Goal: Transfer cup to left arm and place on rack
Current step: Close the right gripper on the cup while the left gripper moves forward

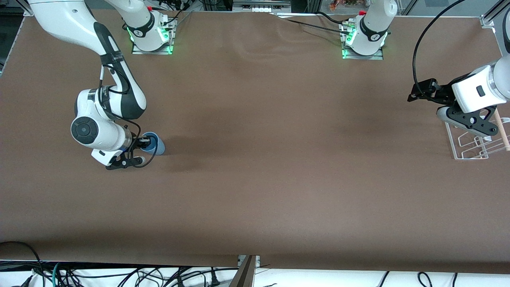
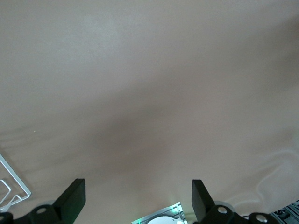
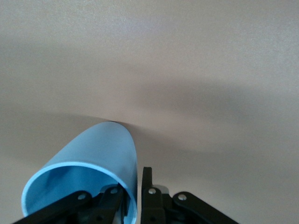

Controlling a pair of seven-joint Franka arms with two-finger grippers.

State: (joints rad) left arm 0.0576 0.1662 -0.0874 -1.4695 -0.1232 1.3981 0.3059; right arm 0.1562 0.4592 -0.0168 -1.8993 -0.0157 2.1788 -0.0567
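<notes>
The light-blue cup [image 1: 156,144] is at the right arm's end of the table, standing upright with its mouth toward the hand. My right gripper [image 1: 144,142] is closing on the cup's rim, one finger inside and one outside. In the right wrist view the cup [image 3: 96,151] fills the lower corner, its wall between my right gripper's fingers, its base at or just above the cloth. My left gripper [image 1: 476,124] is open and empty over the white wire rack [image 1: 472,146] at the left arm's end. The left wrist view shows the wide-apart left gripper [image 2: 136,196] and a rack corner [image 2: 10,186].
A brown cloth [image 1: 263,159] covers the table. The two arm bases with green lights [image 1: 153,42] [image 1: 362,48] stand along the edge farthest from the front camera. The rack's wooden dowel [image 1: 501,129] lies along its outer edge. Cables hang below the near table edge.
</notes>
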